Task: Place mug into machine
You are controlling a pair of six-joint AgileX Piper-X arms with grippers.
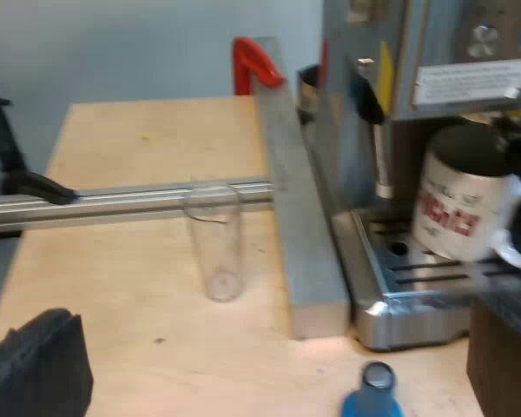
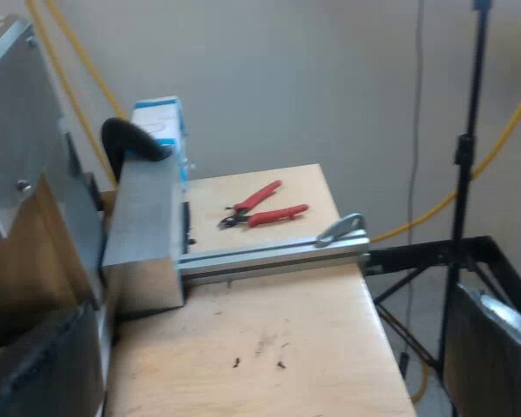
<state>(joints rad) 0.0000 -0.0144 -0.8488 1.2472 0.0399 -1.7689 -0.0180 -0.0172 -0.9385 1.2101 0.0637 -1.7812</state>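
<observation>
Seemingly the job is close to done: the mug point(image 1: 458, 208) is already in the machine point(image 1: 451, 52), on the slotted tray point(image 1: 391, 287) under the brew head. It reads as leaning, rim tipped toward its handle, and something dark and blurred sits at that rim; I cannot tell what it is, nor whether the base lies flat. What I judge is left is to confirm that the mug stands square and to keep both arms clear of it.

My left gripper point(image 1: 269, 365) has its fingers point(image 1: 35, 369) spread wide with nothing between them, low over the table point(image 1: 130, 287) near the blue tamper point(image 1: 375, 395) and well apart from the mug. My right gripper point(image 2: 260, 356) also looks spread and empty, over bare wood beside the machine's flank, facing away from the mug.

The mug is glossy white ceramic with red lettering, a dark inside and a looped handle. The machine is brushed steel, its tray a bright ridged grate. The glass point(image 1: 215, 243) is a clear, thin-walled cylinder, upright on pale, scuffed plywood just beside a matte grey metal bar point(image 1: 300, 234). A ribbed aluminium rail point(image 1: 113, 204) meets that bar. Red-handled pliers point(image 2: 262, 208) lie beyond the rail.
</observation>
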